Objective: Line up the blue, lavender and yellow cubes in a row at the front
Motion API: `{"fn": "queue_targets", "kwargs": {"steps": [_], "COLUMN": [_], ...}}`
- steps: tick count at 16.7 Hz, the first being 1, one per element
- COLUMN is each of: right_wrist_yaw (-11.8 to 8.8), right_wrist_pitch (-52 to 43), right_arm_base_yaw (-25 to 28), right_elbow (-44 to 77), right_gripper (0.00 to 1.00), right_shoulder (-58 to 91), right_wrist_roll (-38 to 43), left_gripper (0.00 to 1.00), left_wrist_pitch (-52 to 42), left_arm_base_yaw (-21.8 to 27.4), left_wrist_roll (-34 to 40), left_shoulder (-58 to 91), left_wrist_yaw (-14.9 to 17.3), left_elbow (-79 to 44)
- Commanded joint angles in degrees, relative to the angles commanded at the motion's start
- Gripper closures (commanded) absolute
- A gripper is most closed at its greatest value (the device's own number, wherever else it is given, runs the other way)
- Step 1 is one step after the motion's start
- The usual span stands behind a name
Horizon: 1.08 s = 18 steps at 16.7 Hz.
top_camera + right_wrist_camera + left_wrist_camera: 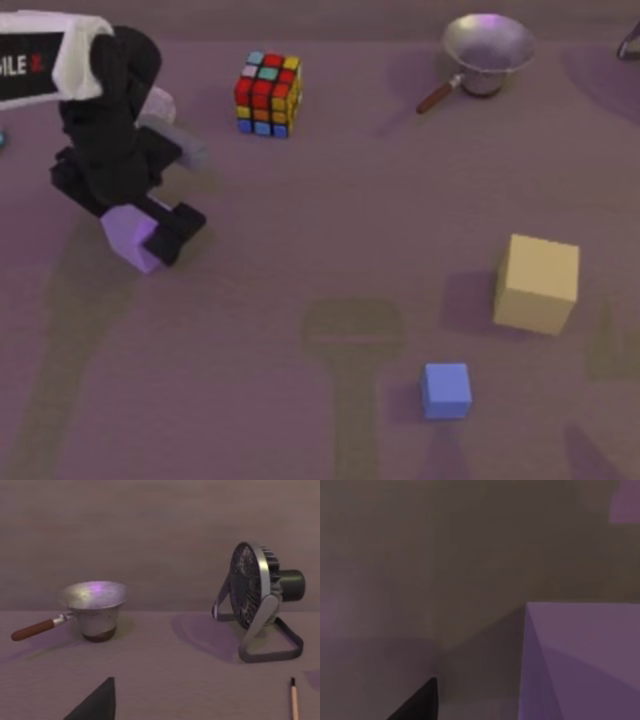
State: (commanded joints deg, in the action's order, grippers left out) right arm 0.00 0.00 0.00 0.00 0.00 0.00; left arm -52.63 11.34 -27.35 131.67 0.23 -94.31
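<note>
About to grip the lavender cube (pixel 128 238) at the table's left side, left gripper (pixel 150 232) with fingers still open around it, one dark finger (pixel 178 232) showing on the cube's right face; seen close in the left wrist view as a purple block (pixel 580 660) filling one corner; risking a skewed hold, since the cube looks turned relative to the fingers; likely to twist or slip out on the way to the front; blue cube (pixel 446 390) near the front edge, yellow cube (pixel 538 283) just behind and to its right, both well apart from the lavender one; could knock the blue cube on arrival if set down too close; right arm parked out of the top view, fingers impossible to judge.
</note>
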Motion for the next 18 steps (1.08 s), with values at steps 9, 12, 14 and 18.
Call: {"fn": "queue_targets", "kwargs": {"steps": [9,12,14,18], "right_wrist_yaw": [0.0,0.0,0.0,0.0], "right_wrist_pitch": [0.0,0.0,0.0,0.0], "right_arm_base_yaw": [0.0,0.0,0.0,0.0], "right_elbow": [0.0,0.0,0.0,0.0], "right_gripper": [0.0,0.0,0.0,0.0], "right_shoulder": [0.0,0.0,0.0,0.0], "right_wrist_roll": [0.0,0.0,0.0,0.0], "left_gripper": [0.9,1.0,1.0,1.0], "left_wrist_pitch": [0.0,0.0,0.0,0.0], "left_arm_base_yaw": [0.0,0.0,0.0,0.0], "left_wrist_roll": [0.0,0.0,0.0,0.0], "left_shoulder": [0.0,0.0,0.0,0.0], "left_wrist_yaw": [0.0,0.0,0.0,0.0], "left_elbow": [0.0,0.0,0.0,0.0]}}
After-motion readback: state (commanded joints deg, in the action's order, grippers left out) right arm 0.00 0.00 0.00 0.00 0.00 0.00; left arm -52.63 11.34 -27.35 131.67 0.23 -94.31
